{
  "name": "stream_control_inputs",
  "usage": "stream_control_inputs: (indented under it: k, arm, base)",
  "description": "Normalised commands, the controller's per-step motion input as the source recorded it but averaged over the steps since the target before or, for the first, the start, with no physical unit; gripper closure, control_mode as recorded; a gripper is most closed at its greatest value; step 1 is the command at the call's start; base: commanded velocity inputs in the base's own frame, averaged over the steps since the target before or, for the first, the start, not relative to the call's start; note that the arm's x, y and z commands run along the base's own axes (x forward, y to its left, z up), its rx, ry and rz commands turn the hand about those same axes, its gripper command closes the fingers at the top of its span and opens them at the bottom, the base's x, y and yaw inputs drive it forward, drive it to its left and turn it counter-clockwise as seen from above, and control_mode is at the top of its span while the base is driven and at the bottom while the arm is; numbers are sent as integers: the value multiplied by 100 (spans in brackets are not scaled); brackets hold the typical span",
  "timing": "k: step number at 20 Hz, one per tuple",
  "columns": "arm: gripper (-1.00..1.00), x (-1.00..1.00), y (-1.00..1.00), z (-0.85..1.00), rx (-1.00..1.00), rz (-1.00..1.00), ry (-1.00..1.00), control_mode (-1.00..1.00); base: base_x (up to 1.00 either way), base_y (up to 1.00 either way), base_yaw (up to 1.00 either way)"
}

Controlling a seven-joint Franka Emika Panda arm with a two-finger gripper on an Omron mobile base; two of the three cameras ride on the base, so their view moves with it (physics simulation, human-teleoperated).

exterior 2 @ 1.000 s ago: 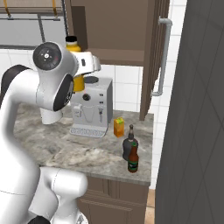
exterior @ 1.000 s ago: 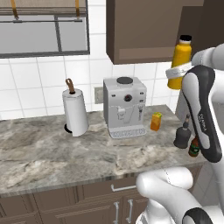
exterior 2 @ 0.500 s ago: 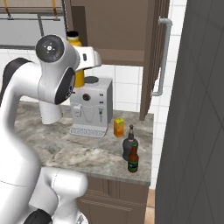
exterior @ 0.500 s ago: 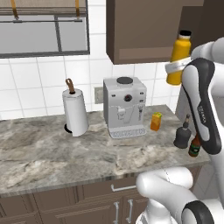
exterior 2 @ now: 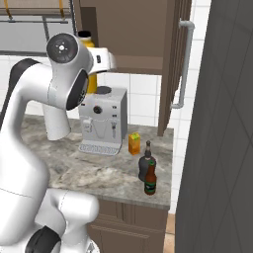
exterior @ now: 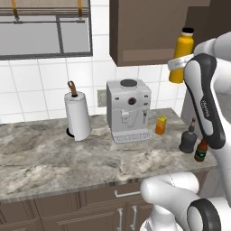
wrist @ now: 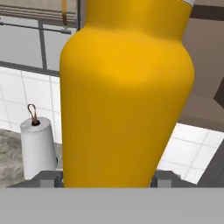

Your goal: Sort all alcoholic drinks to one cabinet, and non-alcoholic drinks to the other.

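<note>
The white arm's two-finger gripper (wrist: pixel 107 181) holds the tall yellow-orange bottle with a black cap (exterior: pixel 181 56) high in the air, its jaws spread fairly wide and closed against the bottle's broad body — in the hand view the yellow flank bulges between the two dark fingertips (wrist: pixel 48 178). In the left base view the bottle stands upright in front of the lower edge of the dark brown wooden wall cabinet (exterior: pixel 149 31), at the cabinet's right end and well above the counter. The grey marbled stone countertop (exterior: pixel 49 158) carries the rest of the drinks: the small orange juice carton (exterior: pixel 160 125) stands just beside the white boxy coffee machine (exterior: pixel 128 109), while the squat black glass bottle with a narrow neck (exterior 2: pixel 146 165) and the slim brown beer bottle with a green label (exterior 2: pixel 150 181) stand close together near the counter's right edge, the beer bottle nearer the front. A white paper-towel roll on an upright holder (exterior: pixel 77 114) sits left of the coffee machine. In the right base view a cabinet door with a long grey tubular handle (exterior 2: pixel 182 62) stands open, edge-on.
</note>
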Motion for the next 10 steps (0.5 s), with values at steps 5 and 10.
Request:
stream_control_inputs:
  k: [5,10]
  arm:
    - [100,16,0,10,4,3,0,-100]
    - [100,16,1,11,2,3,-1,-100]
  base:
    - [0,0,0]
    - [0,0,0]
